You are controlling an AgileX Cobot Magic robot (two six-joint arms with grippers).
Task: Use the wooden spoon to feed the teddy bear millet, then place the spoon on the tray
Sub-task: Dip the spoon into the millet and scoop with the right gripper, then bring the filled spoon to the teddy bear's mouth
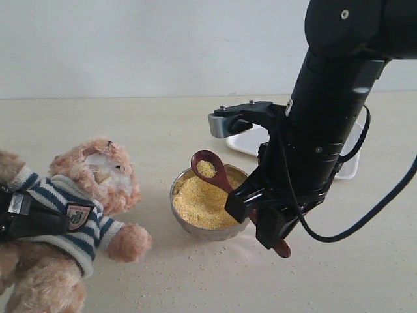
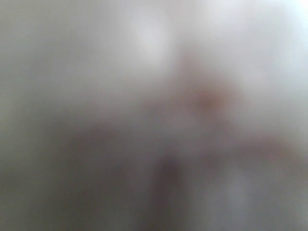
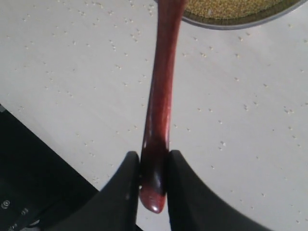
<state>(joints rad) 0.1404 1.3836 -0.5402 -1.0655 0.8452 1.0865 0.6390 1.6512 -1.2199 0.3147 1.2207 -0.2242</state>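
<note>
**While the loaded spoon hangs over the bowl: a hold at the handle's tip**

Because the right gripper is clamped on the very end of the wooden spoon, with a black finger pressing the handle from either side, the spoon's whole length acts as a lever. Its round head, carrying a small heap of grains, hangs above the millet in the metal bowl, towards that bowl's 12 o'clock rim. In the exterior view the teddy bear lies at 9 o'clock of the metal bowl, well apart from the spoon. The tray sits at about 2 o'clock, largely hidden behind the right arm. Stray grains dot the tabletop.

Handling, as judged: the spoon looks light, stiff and glossy, so it could swivel between the pads. The end hold buys reach, though a hold nearer mid-handle would resist twisting better. Its load is loose and would likely spill at a slight tilt, so the head wants keeping level on the way to the bear's white muzzle. The bear is soft plush and should yield to a touch.

Whether the left gripper is apart or together cannot be told (its wrist view is an even blur). Dark hardware lies across the bear's striped shirt at the 9 o'clock edge of the exterior view and may belong to that arm, but no jaws can be made out.
</note>
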